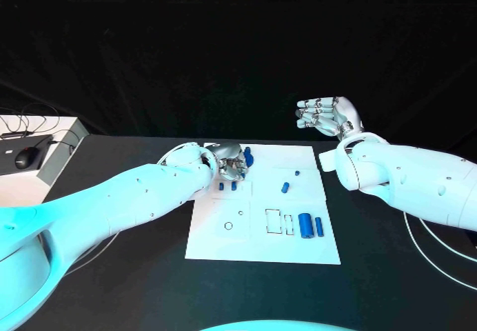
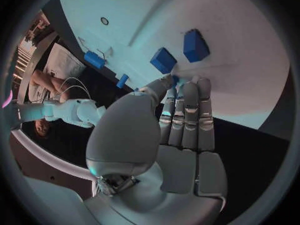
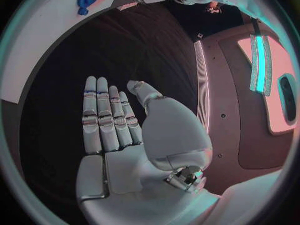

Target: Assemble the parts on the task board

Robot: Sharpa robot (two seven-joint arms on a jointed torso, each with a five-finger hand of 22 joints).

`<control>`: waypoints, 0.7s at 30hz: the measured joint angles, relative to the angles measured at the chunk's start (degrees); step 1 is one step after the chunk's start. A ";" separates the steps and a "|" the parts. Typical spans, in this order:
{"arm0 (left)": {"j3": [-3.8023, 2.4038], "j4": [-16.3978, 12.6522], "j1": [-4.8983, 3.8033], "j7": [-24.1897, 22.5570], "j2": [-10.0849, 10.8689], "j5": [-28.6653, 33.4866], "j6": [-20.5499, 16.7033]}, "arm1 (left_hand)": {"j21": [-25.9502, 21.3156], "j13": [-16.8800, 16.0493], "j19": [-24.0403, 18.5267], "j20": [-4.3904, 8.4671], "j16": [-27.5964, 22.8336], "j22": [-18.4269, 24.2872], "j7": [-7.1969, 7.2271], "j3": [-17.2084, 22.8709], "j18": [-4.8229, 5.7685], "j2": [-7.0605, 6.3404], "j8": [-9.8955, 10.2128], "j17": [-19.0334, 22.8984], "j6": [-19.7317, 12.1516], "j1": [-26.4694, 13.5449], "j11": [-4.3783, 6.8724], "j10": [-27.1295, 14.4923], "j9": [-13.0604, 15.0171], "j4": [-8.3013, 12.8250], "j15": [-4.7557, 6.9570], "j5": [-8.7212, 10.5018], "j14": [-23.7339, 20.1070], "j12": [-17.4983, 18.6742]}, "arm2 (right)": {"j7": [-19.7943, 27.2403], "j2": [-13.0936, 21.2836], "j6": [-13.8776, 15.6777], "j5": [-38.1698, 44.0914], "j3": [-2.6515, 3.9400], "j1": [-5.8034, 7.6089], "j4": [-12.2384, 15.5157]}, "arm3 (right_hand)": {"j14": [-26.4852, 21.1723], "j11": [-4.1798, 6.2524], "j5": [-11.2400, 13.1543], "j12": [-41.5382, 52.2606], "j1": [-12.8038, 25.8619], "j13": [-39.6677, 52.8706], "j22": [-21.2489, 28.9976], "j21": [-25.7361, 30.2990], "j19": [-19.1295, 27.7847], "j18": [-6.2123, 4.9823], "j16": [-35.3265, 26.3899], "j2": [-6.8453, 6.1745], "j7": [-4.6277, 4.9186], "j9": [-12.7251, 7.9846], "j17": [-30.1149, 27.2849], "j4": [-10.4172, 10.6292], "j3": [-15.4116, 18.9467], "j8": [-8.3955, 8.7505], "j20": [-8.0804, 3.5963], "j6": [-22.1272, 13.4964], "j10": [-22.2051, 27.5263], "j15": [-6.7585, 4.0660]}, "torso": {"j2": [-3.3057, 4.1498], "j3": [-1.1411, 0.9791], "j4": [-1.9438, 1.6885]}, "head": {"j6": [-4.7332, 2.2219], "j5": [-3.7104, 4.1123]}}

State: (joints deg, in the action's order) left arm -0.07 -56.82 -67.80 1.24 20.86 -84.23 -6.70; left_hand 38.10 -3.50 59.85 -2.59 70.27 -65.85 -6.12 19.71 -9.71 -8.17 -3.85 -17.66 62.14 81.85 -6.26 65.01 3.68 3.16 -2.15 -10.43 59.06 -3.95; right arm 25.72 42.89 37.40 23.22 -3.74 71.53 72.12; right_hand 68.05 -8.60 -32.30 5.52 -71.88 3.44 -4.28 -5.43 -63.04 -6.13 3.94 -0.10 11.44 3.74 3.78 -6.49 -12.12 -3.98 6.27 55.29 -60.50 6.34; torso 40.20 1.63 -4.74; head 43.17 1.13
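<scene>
- Black desk (image 1: 119, 276) carries the white task board (image 1: 263, 245) at frame centre, small blue parts (image 1: 311, 225) scattered across its upper and right areas
- Left hand (image 1: 229, 163) sits over the board's upper left, fingers (image 2: 187, 117) together, tips touching a blue part; whether it grips, I cannot tell
- Right hand (image 1: 325, 114) raised upper right, fingers curled, empty
- Parts look light, rigid, smooth and likely slippery; pinch across flat sides

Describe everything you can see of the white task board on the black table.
The flat white rectangular task board lies in the middle of the black table. It looks like a thin, matte plate, marked with outlined slots and a small round hole. Small blue parts rest on it. The silver left hand hovers at its far edge, fingers reaching a blue piece.
</scene>
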 measured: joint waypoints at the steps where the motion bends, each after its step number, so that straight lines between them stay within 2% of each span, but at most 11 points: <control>1: 0.00 -0.02 0.00 0.01 0.00 0.05 0.04 | 0.00 0.00 0.00 0.00 0.23 -0.08 0.00 0.16 0.00 0.00 0.00 0.00 0.00 0.00 0.00 0.00 0.00 0.16 0.00 0.00 0.00 0.00 | 0.00 -0.02 -0.01 0.00 0.00 0.00 0.00 | 0.00 0.00 0.00 0.00 0.00 0.00 0.00 0.00 0.00 0.00 0.00 0.00 0.00 0.00 0.00 0.00 0.00 0.00 0.00 0.00 0.00 0.00 | 0.00 0.00 0.01 | 0.00 0.02; 14: 0.00 0.00 -0.02 0.03 -0.04 0.62 0.22 | 1.40 0.01 0.01 0.00 1.78 -2.13 -0.94 2.22 0.02 0.23 0.00 0.05 0.95 -0.23 0.51 1.19 0.00 0.96 0.23 0.00 0.24 0.01 | 0.00 -0.10 -0.35 0.09 0.00 -0.01 0.01 | 0.00 0.00 0.00 0.00 0.23 0.00 0.00 0.00 0.00 0.00 0.00 -0.23 0.20 0.01 0.00 0.00 -0.31 0.00 0.00 0.21 0.00 0.00 | 0.01 -0.01 -0.01 | -0.04 0.17; 21: 0.02 0.04 -0.01 0.16 -0.05 0.78 0.27 | 3.01 -0.03 0.77 0.76 3.40 -3.42 -1.12 3.08 0.03 1.61 0.00 -0.57 2.83 0.70 1.60 5.04 -0.02 1.81 1.49 0.00 1.51 0.00 | -0.04 -0.14 -0.50 0.12 0.00 -0.01 0.00 | 0.00 0.00 0.00 0.00 0.23 0.01 0.00 0.00 0.00 0.00 0.00 -0.23 0.20 0.01 0.00 -0.16 -0.47 0.00 0.00 0.21 0.00 0.00 | 0.00 0.00 -0.03 | -0.03 0.17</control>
State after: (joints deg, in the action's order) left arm -0.05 -56.79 -67.81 1.39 20.81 -83.44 -6.43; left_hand 41.11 -3.54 60.63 -1.83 73.67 -69.26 -7.24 22.78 -9.68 -6.56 -3.85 -18.23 64.98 82.55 -4.67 70.05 3.65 4.97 -0.67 -10.42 60.57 -3.95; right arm 25.68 42.74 36.90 23.34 -3.74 71.52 72.11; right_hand 68.05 -8.60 -32.30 5.52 -71.64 3.45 -4.28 -5.43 -63.04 -6.13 3.94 -0.33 11.64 3.74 3.79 -6.65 -12.59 -3.98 6.27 55.51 -60.50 6.33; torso 40.20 1.63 -4.77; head 43.14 1.30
